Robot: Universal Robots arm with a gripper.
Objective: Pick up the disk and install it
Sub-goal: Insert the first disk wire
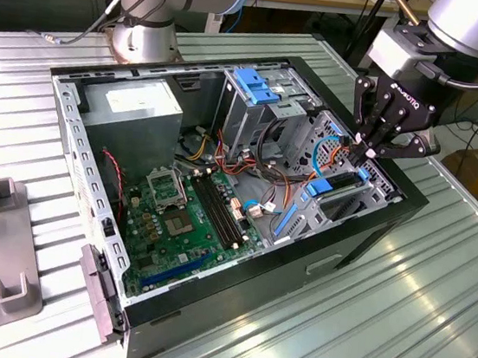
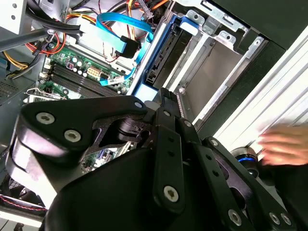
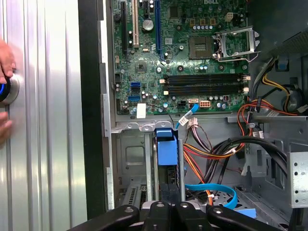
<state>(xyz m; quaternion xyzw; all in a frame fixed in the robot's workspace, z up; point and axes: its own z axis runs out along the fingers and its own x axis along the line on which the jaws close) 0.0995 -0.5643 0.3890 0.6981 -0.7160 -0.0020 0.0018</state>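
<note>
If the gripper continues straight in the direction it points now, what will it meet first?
Probably the disk, sitting in the drive cage straight ahead of the gripper. Its blue-railed end lies just beyond the jaws; whether they already touch is unclear.

Arm [image 1: 472, 20] lowered, hand [image 1: 367, 151] pointing down, pinched closed.

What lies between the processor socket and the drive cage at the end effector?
Black memory slots on the motherboard, clearest in the first wrist view.
</note>
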